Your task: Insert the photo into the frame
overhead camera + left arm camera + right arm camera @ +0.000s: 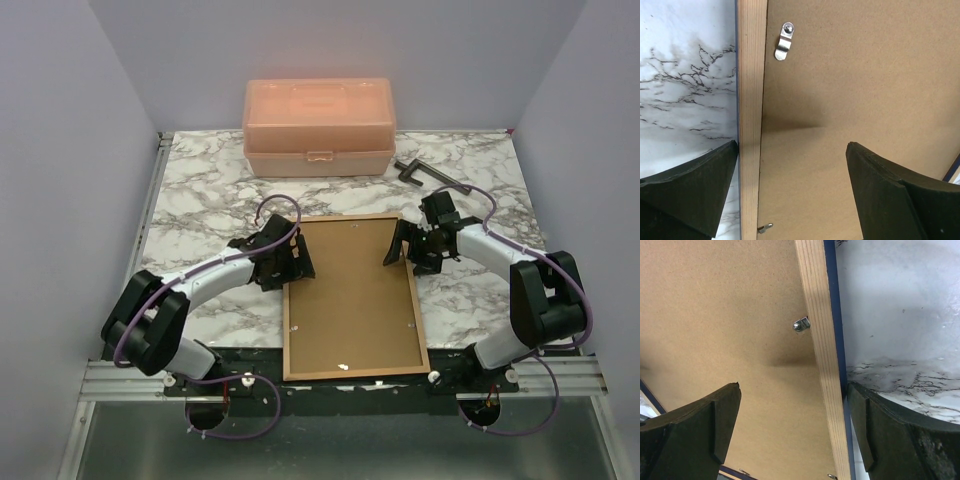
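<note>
I'm watching the thin rectangular picture frame [353, 373] lying face down mid-surface, its light tan wood back showing and a navy edge peeking along the side. A plain brown backing board [352, 300] is sitting inside it, with small silver metal tabs [783, 41] at the rails. The left gripper [792, 160] is hanging wide open astride the left rail, and the right gripper [792, 400] is doing likewise over the right rail. Both are holding nothing. A peach plastic box [318, 125] is resting at the far edge of the white-and-grey marbled surface [215, 190].
</note>
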Motion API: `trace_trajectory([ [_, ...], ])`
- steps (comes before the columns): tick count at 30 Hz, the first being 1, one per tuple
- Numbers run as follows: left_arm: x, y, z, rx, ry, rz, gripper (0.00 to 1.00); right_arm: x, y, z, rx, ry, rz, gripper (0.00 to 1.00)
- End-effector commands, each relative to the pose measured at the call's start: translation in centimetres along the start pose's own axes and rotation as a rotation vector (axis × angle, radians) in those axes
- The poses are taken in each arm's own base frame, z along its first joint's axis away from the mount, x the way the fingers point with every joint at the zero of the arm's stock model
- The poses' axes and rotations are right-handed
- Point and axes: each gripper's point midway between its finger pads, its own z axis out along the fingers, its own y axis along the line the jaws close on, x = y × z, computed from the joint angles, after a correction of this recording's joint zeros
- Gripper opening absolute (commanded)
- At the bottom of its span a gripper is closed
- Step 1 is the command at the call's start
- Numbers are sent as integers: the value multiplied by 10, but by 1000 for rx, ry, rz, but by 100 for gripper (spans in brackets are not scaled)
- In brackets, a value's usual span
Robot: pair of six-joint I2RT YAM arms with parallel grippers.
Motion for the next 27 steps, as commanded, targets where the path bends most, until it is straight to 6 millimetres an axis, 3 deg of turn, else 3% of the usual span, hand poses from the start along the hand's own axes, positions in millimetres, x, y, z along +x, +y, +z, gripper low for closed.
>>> trace_trajectory([
  [1,-17,-6,-1,-69,-30,11,91,8,-1,0,8,29,-2,95],
  [14,-52,11,10,-248,-111,38,82,13,-7,1,27,37,-1,95],
  [27,-55,24,36,-290,-84,42,63,20,-6,2,10,54,6,95],
])
